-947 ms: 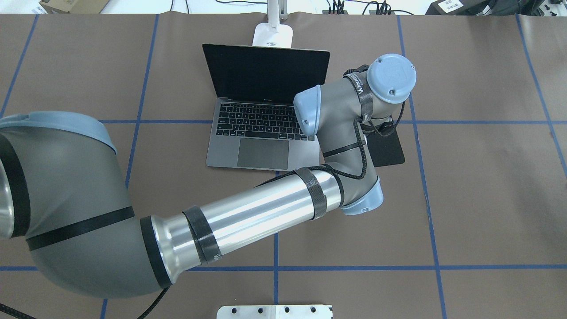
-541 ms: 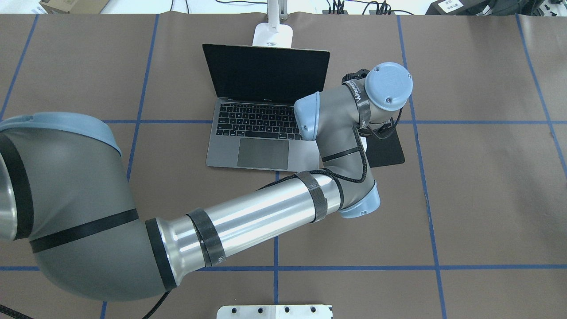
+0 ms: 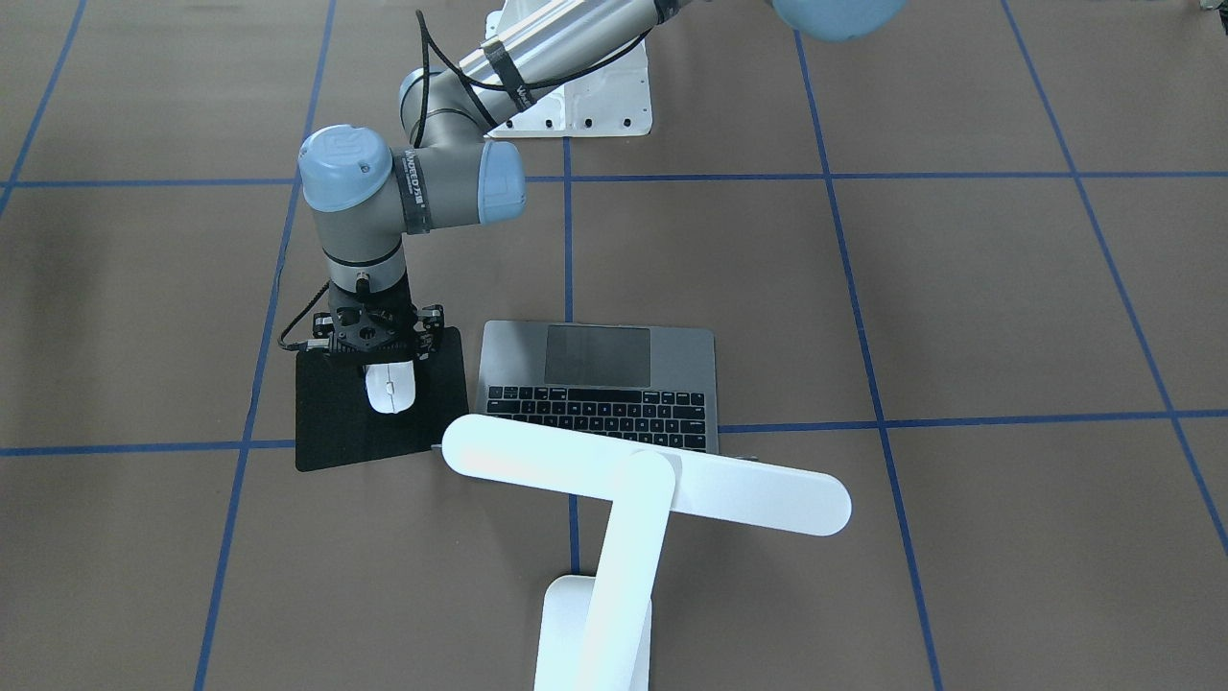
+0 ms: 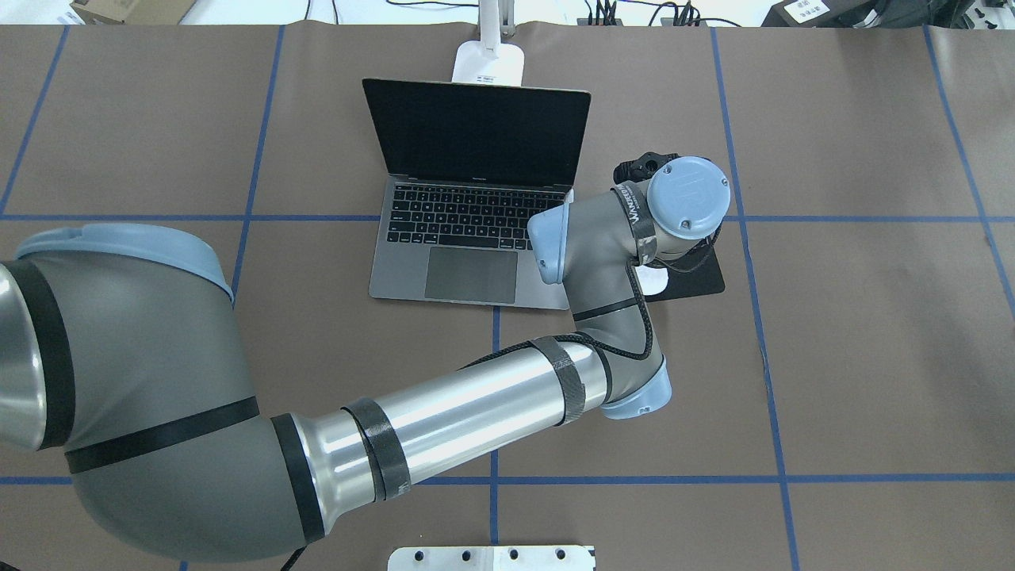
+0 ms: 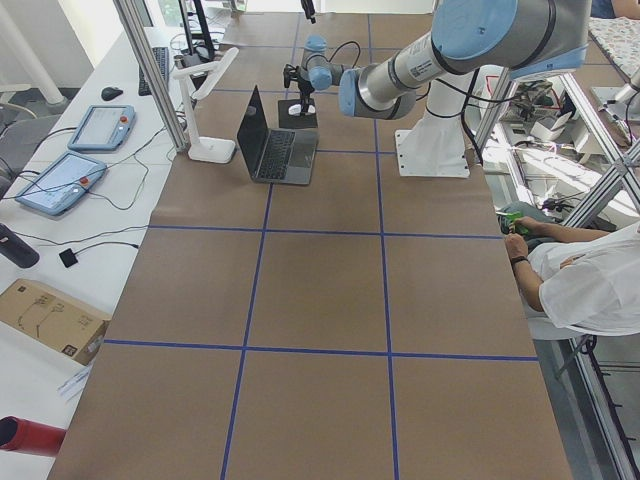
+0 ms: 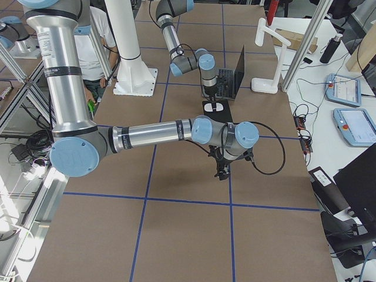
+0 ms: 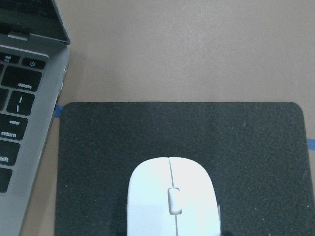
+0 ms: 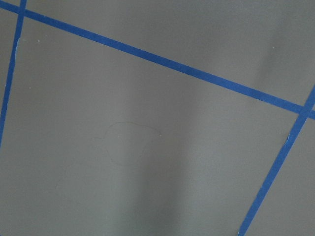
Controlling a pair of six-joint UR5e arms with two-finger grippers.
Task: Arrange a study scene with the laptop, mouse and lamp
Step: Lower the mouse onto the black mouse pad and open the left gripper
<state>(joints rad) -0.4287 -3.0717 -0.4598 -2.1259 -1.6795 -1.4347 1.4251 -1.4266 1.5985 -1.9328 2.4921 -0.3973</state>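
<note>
The open grey laptop [image 4: 472, 274] sits mid-table, and the white lamp's base [image 4: 489, 63] stands behind its screen. The lamp's light bar [image 3: 748, 494] hangs behind the screen. The white mouse [image 3: 389, 392] is over the black mouse pad [image 3: 326, 422] beside the laptop. My left gripper [image 3: 378, 368] points down and is shut on the mouse's rear end. In the left wrist view the mouse [image 7: 172, 191] fills the bottom centre, low over the pad [image 7: 256, 147]; I cannot tell if it touches. My right gripper [image 6: 222, 171] hangs over bare table; I cannot tell its state.
The white bolted pedestal [image 4: 492, 557] is at the table's near edge. The laptop's right edge [image 7: 29, 123] lies close to the pad. Blue tape lines [image 8: 162, 61] cross the brown table cover. A person sits beside the table [image 5: 585, 285].
My left wrist has moved toward the robot's side and lower over the pad. The mouse, hidden at first, now shows under the wrist nearer the pad's front edge.
</note>
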